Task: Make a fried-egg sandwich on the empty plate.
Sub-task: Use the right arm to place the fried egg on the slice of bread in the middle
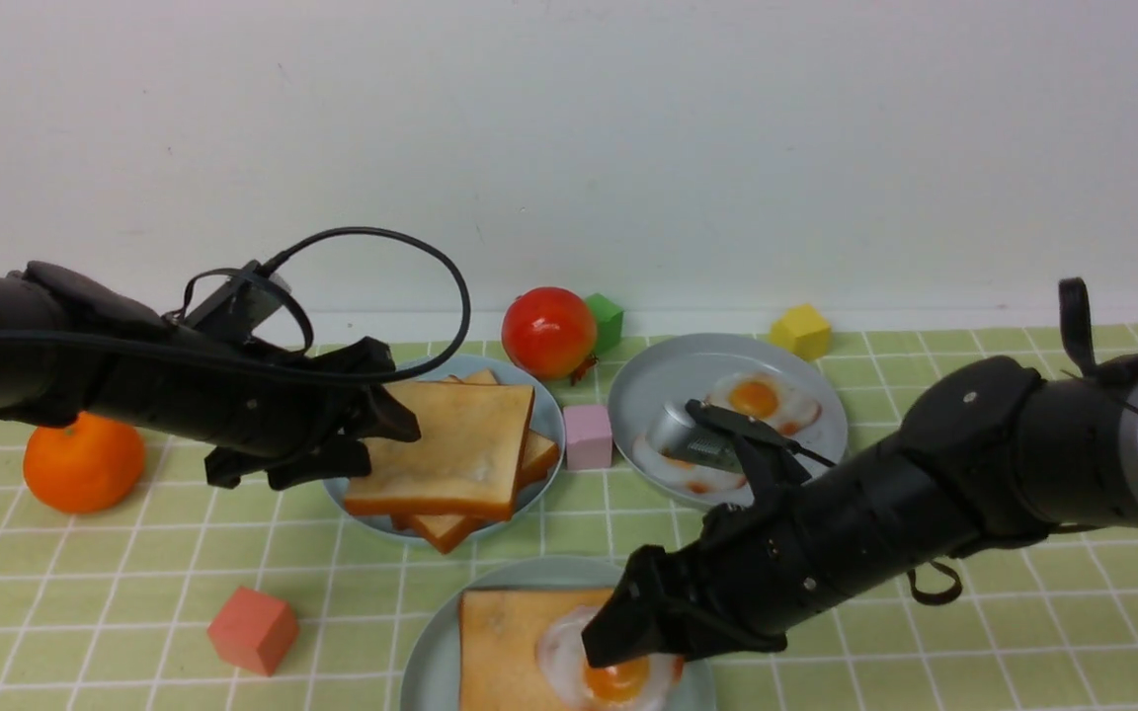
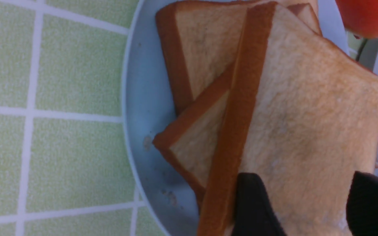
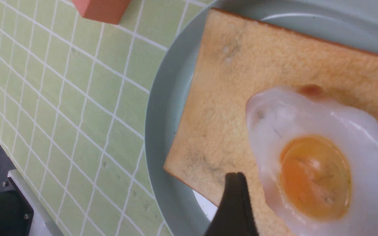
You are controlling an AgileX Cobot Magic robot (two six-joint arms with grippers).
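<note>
In the front view, the left gripper [image 1: 376, 434] sits at the left edge of the top slice [image 1: 450, 444], which lies tilted over other slices on the toast plate [image 1: 550, 417]. Its fingers reach above and below that edge, but whether they pinch it I cannot tell. The right gripper [image 1: 628, 637] hangs low over the fried egg [image 1: 618, 683]. The egg rests on the bottom toast [image 1: 505, 642], and that toast lies flat on the pale plate [image 1: 436, 659] at the near edge of the checked cloth [image 1: 134, 592]. A pink cube [image 1: 588, 434] stands between the toast plate and the egg plate [image 1: 658, 380], which holds 2 more eggs. In the left wrist view, 2 black fingers [image 2: 254, 206] show with the top slice's pale face between them, and grip or no grip stays unclear. In the right wrist view, 1 dark finger [image 3: 235, 203] is just beside the egg's white rim. The other finger is out of sight, but the jaws stand wide open. The egg sits toward 1 corner of the toast.
</note>
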